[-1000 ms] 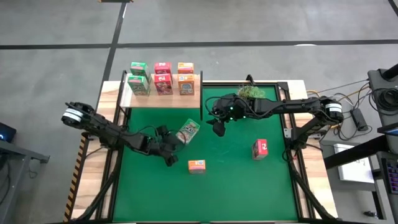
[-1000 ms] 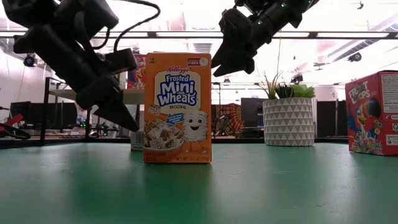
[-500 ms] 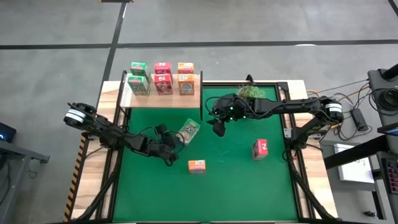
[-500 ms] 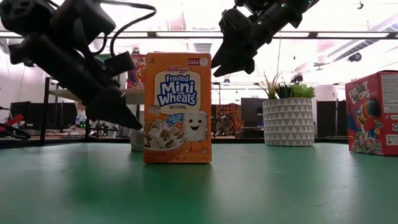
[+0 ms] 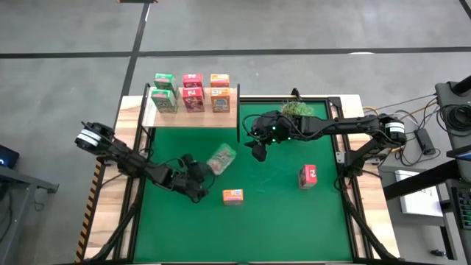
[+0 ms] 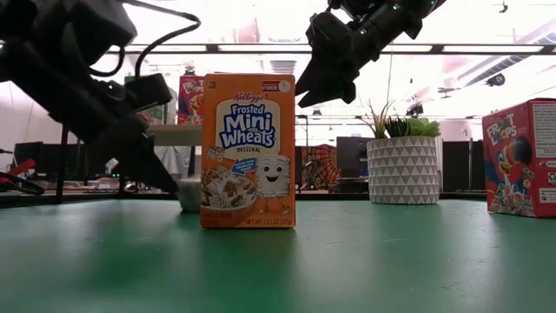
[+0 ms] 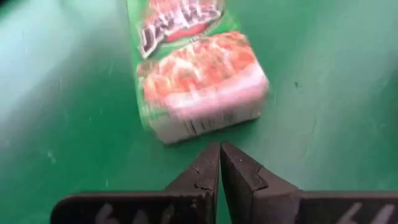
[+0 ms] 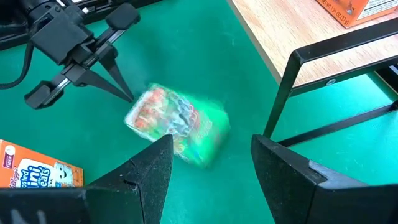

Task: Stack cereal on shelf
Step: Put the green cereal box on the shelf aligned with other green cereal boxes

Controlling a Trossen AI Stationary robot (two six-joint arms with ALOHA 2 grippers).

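From the high view I count 6 cereal boxes on the shelf (image 5: pixel 193 116), 2 green (image 5: pixel 164 101), 2 pink (image 5: pixel 193 100) and 2 orange (image 5: pixel 219 99). A green box (image 5: pixel 221 157) lies on the green mat (image 5: pixel 294 213), an orange box (image 5: pixel 232 196) stands just beside it toward the front, and a pink box (image 5: pixel 307 176) stands well apart on the right. My left gripper (image 5: pixel 203 172) sits low beside the lying green box; my right gripper (image 5: pixel 257 152) hangs over the mat near the shelf's corner, with the plant pot (image 5: pixel 296 110) behind it.

In the low view the orange box (image 6: pixel 248 150) stands upright front and centre, the left gripper (image 6: pixel 161 178) points down just to one side of it, and the right gripper (image 6: pixel 317 87) hangs above it. The pink box (image 6: pixel 524 157) shows at the edge, the pot (image 6: pixel 402 169) farther back.

The left wrist view shows my left jaws pressed together, holding nothing, tips just short of the green box (image 7: pixel 196 74).

In the right wrist view my right fingers (image 8: pixel 149 174) stand wide apart and empty above the green box (image 8: pixel 178 123), which looks blurred, with the shelf's dark frame (image 8: pixel 292 74) alongside.
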